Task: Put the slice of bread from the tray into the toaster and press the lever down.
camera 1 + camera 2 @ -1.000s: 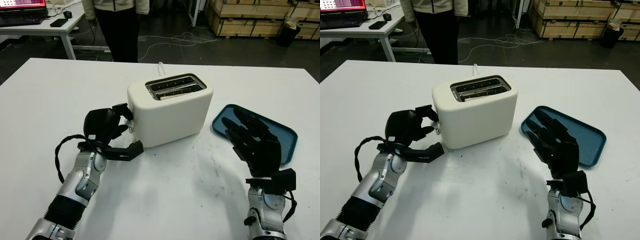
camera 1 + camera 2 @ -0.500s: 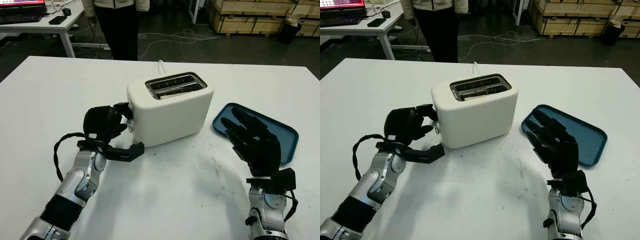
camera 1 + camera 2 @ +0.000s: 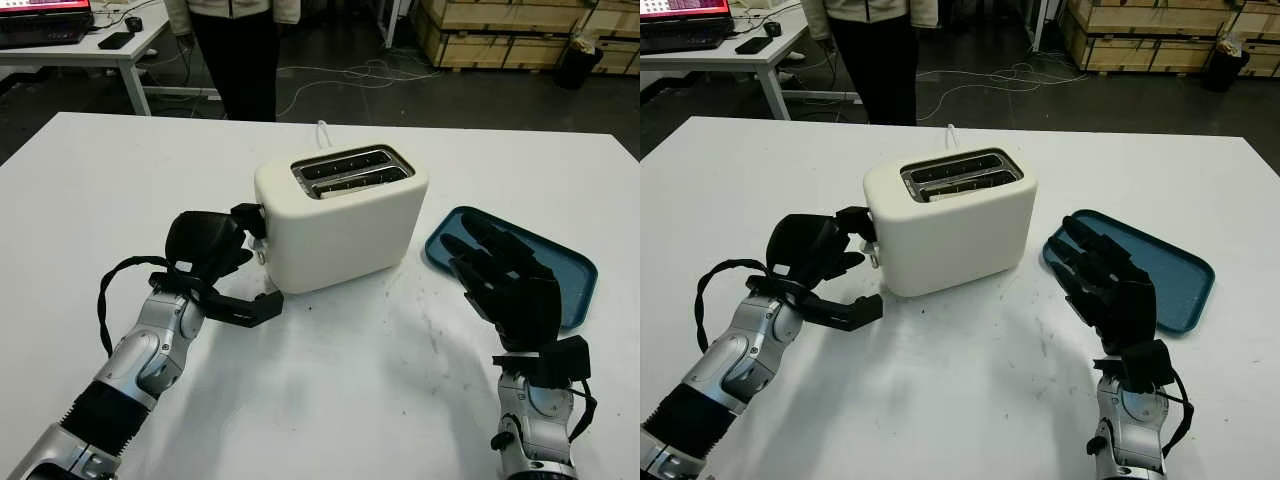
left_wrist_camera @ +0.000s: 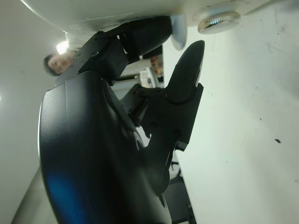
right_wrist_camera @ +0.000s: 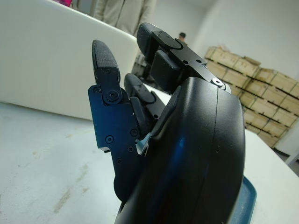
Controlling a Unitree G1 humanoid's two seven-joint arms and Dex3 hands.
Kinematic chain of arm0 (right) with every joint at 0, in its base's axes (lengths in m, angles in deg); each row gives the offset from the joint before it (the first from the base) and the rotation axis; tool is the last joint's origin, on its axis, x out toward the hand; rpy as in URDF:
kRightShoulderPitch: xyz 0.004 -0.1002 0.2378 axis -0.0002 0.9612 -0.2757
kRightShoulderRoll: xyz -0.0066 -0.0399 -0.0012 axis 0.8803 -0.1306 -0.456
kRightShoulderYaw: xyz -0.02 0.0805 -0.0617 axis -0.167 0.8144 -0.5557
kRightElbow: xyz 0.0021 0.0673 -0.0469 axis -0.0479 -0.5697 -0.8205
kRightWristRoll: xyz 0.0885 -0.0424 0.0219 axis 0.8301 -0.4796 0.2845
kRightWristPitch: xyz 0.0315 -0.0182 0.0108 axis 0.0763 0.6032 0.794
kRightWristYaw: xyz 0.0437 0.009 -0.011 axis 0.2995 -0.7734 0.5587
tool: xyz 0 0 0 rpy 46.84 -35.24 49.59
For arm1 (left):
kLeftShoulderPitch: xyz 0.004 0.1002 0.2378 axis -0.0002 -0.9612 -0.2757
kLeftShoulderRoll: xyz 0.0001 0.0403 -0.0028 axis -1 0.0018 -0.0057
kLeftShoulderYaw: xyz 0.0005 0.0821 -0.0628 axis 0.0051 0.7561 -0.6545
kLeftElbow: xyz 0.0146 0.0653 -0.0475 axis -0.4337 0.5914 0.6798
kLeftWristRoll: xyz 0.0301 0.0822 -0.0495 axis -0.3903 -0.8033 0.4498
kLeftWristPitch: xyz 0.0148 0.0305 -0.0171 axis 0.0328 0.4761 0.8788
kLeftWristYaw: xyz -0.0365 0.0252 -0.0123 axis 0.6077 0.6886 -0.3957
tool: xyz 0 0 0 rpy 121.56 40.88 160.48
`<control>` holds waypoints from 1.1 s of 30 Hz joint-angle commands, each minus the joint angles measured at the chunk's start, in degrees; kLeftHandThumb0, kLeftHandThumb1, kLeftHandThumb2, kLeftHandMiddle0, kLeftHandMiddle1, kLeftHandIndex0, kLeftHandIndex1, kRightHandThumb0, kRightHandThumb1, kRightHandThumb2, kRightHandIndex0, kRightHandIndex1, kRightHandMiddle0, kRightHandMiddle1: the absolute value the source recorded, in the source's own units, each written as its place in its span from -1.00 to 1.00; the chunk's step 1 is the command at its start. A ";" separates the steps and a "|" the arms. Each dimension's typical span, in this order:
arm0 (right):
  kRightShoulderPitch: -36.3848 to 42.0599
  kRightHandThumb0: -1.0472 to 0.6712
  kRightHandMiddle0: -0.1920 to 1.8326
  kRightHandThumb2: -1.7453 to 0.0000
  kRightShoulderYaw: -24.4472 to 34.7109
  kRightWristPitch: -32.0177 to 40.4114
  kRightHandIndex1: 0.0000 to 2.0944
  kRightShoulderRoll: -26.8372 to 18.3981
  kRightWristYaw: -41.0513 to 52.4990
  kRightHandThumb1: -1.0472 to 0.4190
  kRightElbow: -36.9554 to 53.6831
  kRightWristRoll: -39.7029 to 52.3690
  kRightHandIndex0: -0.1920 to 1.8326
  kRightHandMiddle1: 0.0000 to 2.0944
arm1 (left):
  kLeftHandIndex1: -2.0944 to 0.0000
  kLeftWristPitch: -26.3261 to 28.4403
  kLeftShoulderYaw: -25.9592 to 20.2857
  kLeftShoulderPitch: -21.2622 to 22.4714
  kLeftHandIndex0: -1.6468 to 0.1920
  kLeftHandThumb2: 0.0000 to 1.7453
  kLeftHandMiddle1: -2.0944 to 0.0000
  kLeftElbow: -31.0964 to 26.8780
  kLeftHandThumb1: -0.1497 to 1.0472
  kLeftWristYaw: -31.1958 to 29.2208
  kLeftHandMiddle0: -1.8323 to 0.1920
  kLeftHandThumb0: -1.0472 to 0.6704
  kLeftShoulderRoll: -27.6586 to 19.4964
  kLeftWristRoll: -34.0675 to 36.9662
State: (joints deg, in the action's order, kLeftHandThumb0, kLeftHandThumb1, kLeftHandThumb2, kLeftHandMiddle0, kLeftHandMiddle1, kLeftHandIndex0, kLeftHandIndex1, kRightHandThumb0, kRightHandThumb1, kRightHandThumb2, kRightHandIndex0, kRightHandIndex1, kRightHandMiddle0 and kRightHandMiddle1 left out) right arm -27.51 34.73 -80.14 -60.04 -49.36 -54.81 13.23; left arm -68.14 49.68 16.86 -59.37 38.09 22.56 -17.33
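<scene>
The white toaster [image 3: 340, 225] stands mid-table with its two slots [image 3: 350, 170] facing up; what is inside them is too dark to tell. My left hand [image 3: 258, 262] is at the toaster's left end, fingers curled against it. In the left wrist view a fingertip [image 4: 140, 35] touches the white lever [image 4: 179, 31], beside a silver dial [image 4: 217, 21]. The thumb [image 3: 250, 308] sticks out low toward the toaster's base. My right hand [image 3: 500, 285] is open, above the near left corner of the blue tray [image 3: 570, 265], whose visible surface is bare.
A person [image 3: 240, 50] stands behind the table's far edge. The toaster's white cable [image 3: 322, 128] runs off the back. A desk with a laptop [image 3: 45, 25] is at the far left, and wooden crates [image 3: 500, 40] at the far right.
My left forearm has swung a little to the left while the hand stays at the toaster's end. The right hand has not moved.
</scene>
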 commanded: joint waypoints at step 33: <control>0.58 -0.29 -0.10 0.87 -0.02 -0.35 -1.00 -1.78 0.09 -0.83 1.88 -1.05 -0.04 -1.00 | 0.35 -1.15 11.20 -8.69 -0.29 -0.82 -0.26 14.91 0.79 -2.70 0.02 -0.02 16.81 4.86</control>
State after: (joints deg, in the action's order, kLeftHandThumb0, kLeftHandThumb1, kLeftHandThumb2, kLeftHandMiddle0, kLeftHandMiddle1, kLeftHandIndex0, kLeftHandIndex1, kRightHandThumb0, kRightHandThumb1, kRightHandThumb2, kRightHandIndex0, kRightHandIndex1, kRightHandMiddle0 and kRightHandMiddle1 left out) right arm -25.17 34.63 -79.92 -61.33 -49.04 -52.21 12.75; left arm -66.17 49.83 12.49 -50.79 47.11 34.25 -13.28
